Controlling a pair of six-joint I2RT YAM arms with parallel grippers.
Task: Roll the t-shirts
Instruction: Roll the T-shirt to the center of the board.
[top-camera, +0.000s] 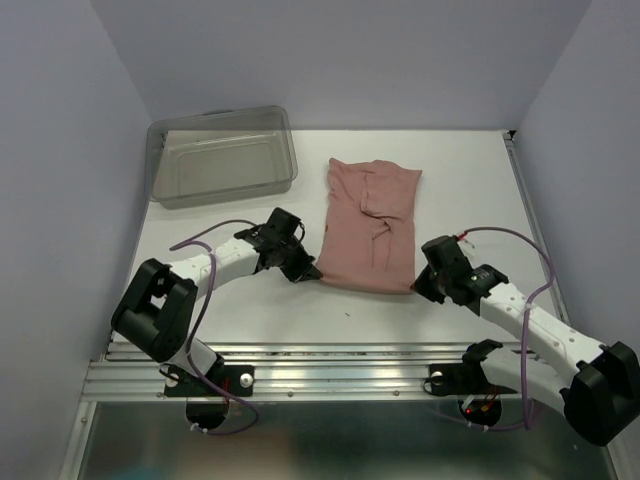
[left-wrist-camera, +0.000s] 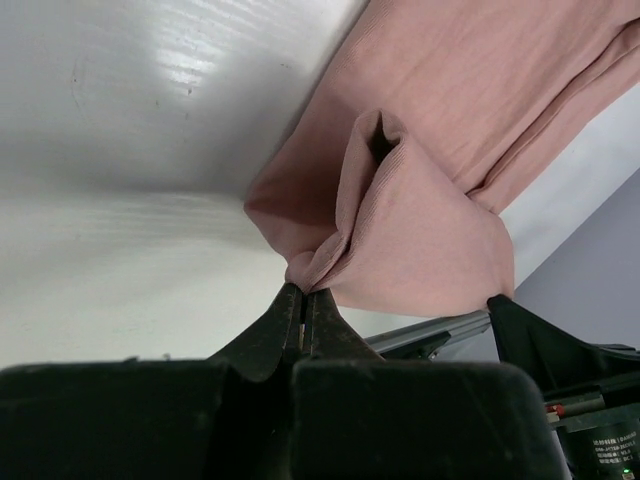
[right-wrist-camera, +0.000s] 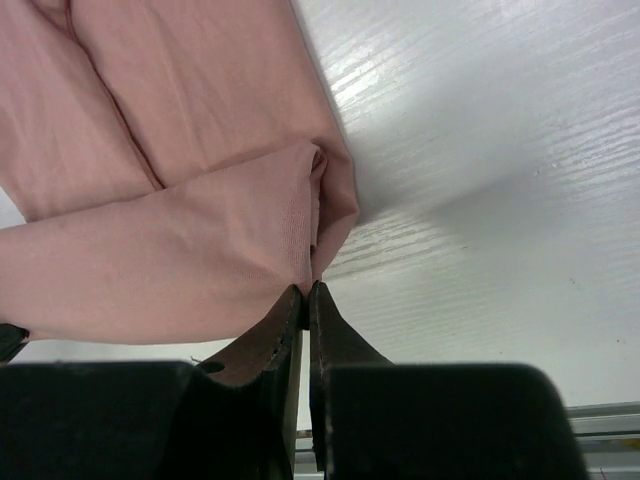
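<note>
Grey bin (top-camera: 222, 155) sits far left, apart from pink t-shirt (top-camera: 370, 225) (folded, on table (top-camera: 470, 170)). Near corners pinched by left gripper (top-camera: 312, 272) and right gripper (top-camera: 415, 288)

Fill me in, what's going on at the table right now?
The left fingers are shut on the near-left corner of the pink t-shirt, and the right fingers are shut on its near-right corner. The shirt lies folded into a long strip on the table, with the roll just started. The plastic bin sits at the far left, apart from it.
</note>
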